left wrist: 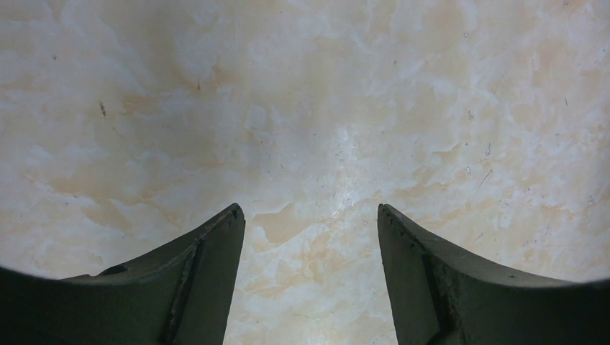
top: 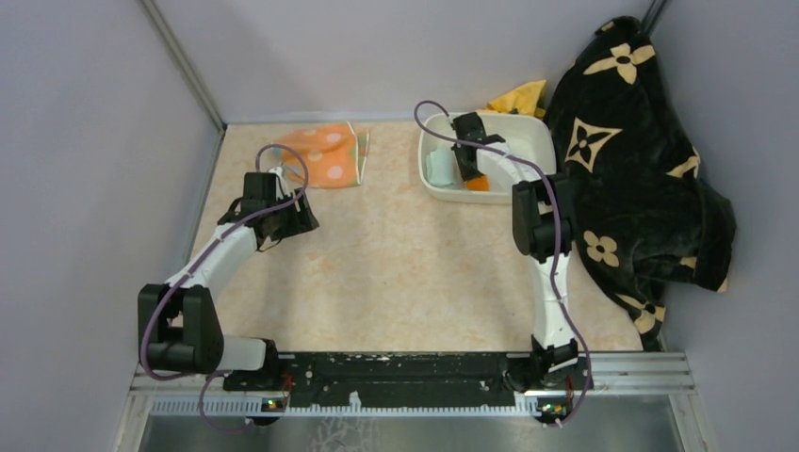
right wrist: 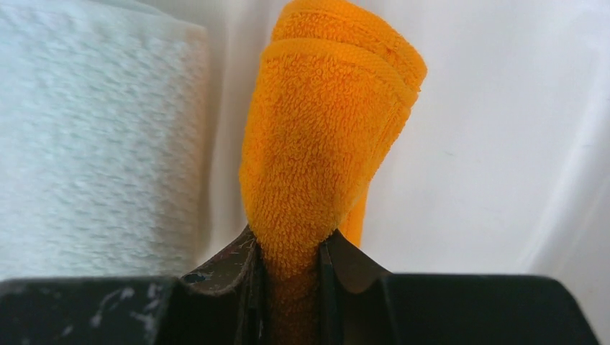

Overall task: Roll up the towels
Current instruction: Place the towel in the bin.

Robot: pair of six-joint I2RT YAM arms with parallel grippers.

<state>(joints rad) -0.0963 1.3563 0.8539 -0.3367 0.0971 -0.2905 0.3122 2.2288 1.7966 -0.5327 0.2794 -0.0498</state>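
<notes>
At the near edge: both arm bases sit on a rail (top: 415, 372), the left arm on the left.
Table (top: 405, 273): pale marbled top running back to the walls.
Left gripper (left wrist: 309, 212): points down over bare table with its jaws spread wide and nothing between them. In the top view it sits just on the near side of the polka-dotted towel.
Right gripper (right wrist: 291, 244): reaches into the white tub (top: 528, 141) with its jaws drawn narrow, pinching one end of the orange towel.
Orange towel (right wrist: 324, 144): a folded or rolled bundle inside the tub, its layered edges showing at the far end. Whether it rests on the tub floor cannot be told.
Mint towel (right wrist: 93, 144): a bundle in the same tub, left of the orange one, with a strip of white wall between them.
Polka-dotted towel (top: 330, 155): lies folded flat on the table at far left, close to the back wall, unrolled.
Black blanket (top: 641, 169): heaped at far right, just beside the tub.
Yellow cloth (top: 521, 97): behind the tub, by the blanket.
</notes>
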